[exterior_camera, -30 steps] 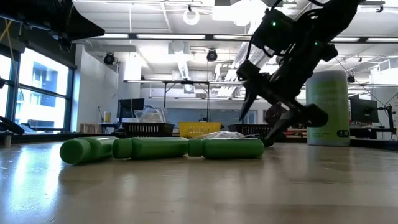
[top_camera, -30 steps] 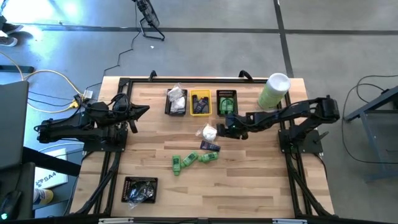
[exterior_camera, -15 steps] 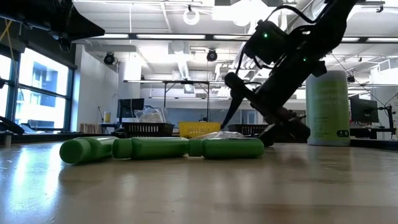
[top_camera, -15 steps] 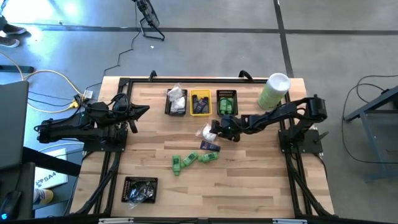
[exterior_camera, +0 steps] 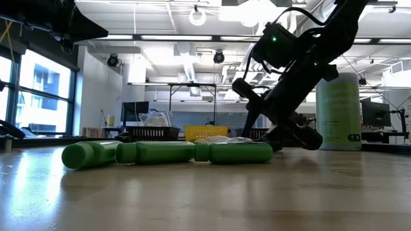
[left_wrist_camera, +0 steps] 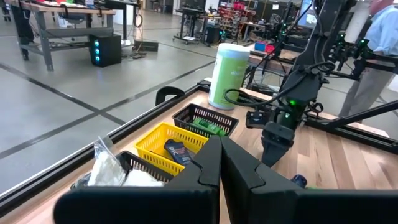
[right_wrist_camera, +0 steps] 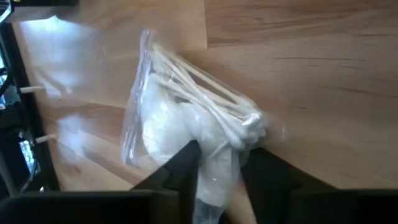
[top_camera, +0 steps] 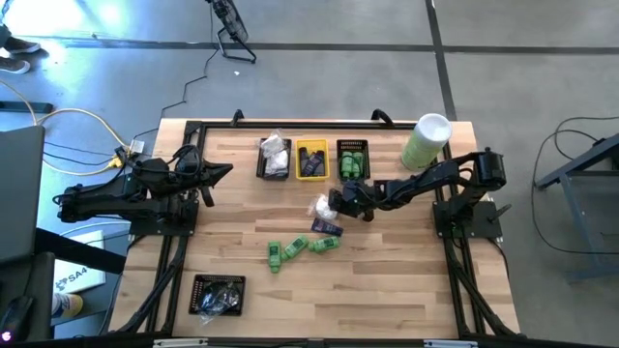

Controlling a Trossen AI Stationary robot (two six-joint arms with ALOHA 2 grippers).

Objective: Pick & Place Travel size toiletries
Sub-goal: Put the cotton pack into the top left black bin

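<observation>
The white packet of cotton swabs (right_wrist_camera: pixel 193 130) lies on the counter (top_camera: pixel 406 280) in the middle, just in front of the row of bins. A second ago my right gripper (right_wrist_camera: pixel 217 165) was just above the packet. Now it has reached the packet, its jaws open with one finger on each side. I think I can squeeze and lift next.

Three green bottles (top_camera: pixel 302 248) and a dark tube (top_camera: pixel 327 228) wait near the packet. My left gripper (top_camera: pixel 221 172) rests far off, jaws closed.

The counter is pale wood. Around it is a big workshop with a grey floor, and a person stands at the far side.
</observation>
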